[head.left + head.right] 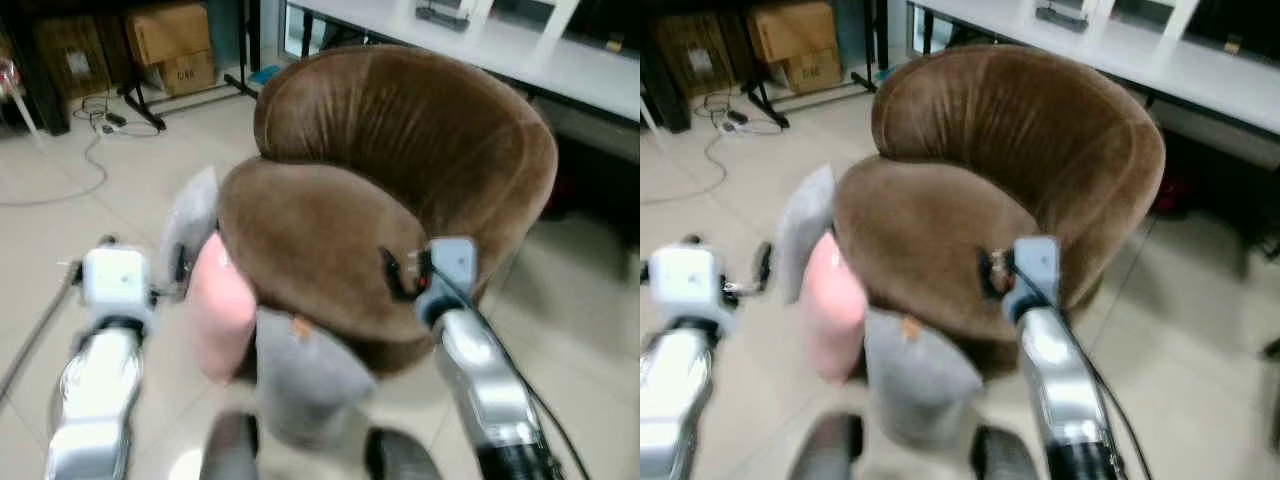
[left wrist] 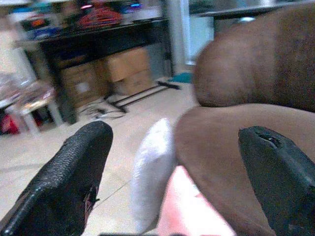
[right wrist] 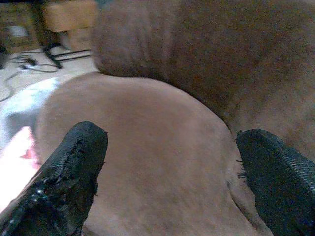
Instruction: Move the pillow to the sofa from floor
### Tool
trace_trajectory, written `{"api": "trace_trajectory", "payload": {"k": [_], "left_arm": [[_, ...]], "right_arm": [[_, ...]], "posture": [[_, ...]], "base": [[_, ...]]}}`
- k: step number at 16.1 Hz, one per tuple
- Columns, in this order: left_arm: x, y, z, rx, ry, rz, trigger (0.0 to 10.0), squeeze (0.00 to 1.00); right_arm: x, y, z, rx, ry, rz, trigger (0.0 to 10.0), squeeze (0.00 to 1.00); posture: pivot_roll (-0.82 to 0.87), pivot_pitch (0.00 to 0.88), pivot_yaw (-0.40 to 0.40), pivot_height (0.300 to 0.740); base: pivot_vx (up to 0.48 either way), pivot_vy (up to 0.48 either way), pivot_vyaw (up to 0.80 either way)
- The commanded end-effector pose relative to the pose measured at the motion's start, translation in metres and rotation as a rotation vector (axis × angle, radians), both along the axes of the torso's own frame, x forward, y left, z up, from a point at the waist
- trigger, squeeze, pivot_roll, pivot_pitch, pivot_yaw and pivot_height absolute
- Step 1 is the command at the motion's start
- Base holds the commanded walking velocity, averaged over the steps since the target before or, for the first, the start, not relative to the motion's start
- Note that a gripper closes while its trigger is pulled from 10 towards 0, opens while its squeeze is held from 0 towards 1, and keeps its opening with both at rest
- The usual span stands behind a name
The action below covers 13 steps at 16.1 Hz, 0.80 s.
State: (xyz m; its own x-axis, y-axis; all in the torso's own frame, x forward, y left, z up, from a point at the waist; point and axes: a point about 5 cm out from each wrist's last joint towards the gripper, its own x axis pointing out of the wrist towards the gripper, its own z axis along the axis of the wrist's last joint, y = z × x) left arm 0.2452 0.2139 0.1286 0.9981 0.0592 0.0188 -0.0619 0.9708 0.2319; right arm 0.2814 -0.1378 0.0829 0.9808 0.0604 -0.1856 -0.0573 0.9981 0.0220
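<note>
Against sofa, blurred pillows.

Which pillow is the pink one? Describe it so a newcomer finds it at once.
Start at the round brown sofa. Three pillows lean on the floor against its front left side. The pink pillow stands in the middle, between two grey pillows, and is the only pink one.

Sofa sits mid-floor. Three pillows stand on the floor against its front-left side, touching one another. Boxes and a cable lie behind-left; a table runs behind-right of the sofa.
</note>
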Motion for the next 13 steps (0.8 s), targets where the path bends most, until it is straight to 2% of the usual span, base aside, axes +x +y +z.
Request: {"api": "trace_trajectory", "payload": {"k": [1,3,6,8,13], "left_arm": [[0.005,0.003,0.004,0.028,-0.010,-0.012,10.0,0.00],[0.010,0.003,0.006,0.057,-0.010,-0.043,10.0,0.00],[0.015,0.007,0.005,0.055,-0.010,-0.047,10.0,0.00],[0.017,0.005,0.005,0.041,-0.017,-0.061,10.0,0.00],[0.014,0.006,0.004,0.025,-0.032,-0.039,10.0,0.00]], "right_arm": [[-0.001,0.003,-0.001,0.010,0.001,-0.009,10.0,0.00],[-0.004,0.005,-0.004,0.026,0.003,-0.039,10.0,0.00],[-0.007,0.004,-0.005,0.033,-0.002,-0.064,10.0,0.00],[-0.011,0.003,-0.004,0.059,-0.018,-0.074,10.0,0.00],[-0.008,0.002,-0.005,0.049,-0.006,-0.076,10.0,0.00]], "posture": [[0.16,0.000,-0.034,0.625],[0.15,0.000,0.014,0.625],[0.13,0.000,0.049,0.625],[0.13,0.000,0.045,0.610],[0.14,0.000,0.022,0.565]], "base": [[0.000,0.000,0.00],[0.000,0.000,0.00],[0.000,0.000,0.00],[0.000,0.000,0.00],[0.000,0.000,0.00]]}}
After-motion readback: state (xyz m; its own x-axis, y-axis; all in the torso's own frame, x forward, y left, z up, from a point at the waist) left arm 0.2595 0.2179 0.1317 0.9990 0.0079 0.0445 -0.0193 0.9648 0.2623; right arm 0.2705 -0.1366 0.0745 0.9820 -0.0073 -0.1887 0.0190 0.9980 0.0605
